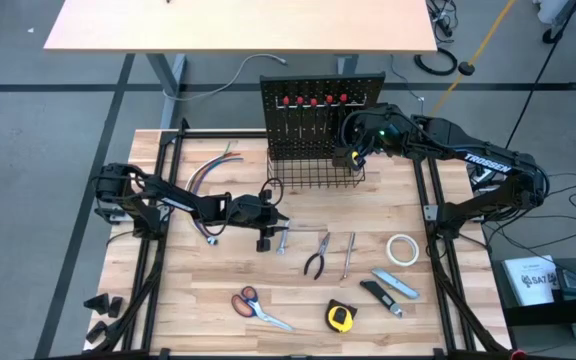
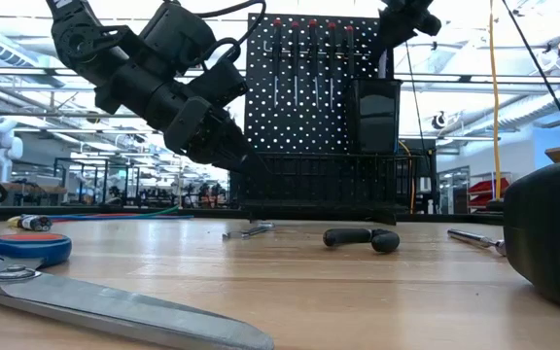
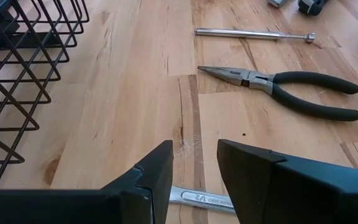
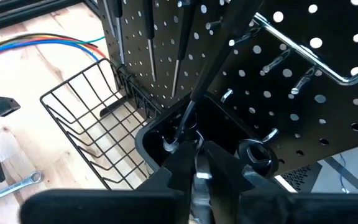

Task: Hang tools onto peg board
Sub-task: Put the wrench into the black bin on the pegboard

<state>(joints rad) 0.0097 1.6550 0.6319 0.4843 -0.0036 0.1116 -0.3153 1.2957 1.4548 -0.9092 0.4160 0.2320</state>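
Scissors (image 2: 115,306) lie flat on the table, not hung yet. Left gripper (image 3: 194,149) hangs with its fingers apart over a flat wrench (image 3: 204,200). I think the wrench could slide away, as it lies so flat on the wood. Right gripper (image 4: 197,168) looks pinched on a thin tool (image 4: 197,177) over the cup (image 4: 145,142) on the peg board (image 1: 368,85). Let go crooked, it might tip out.
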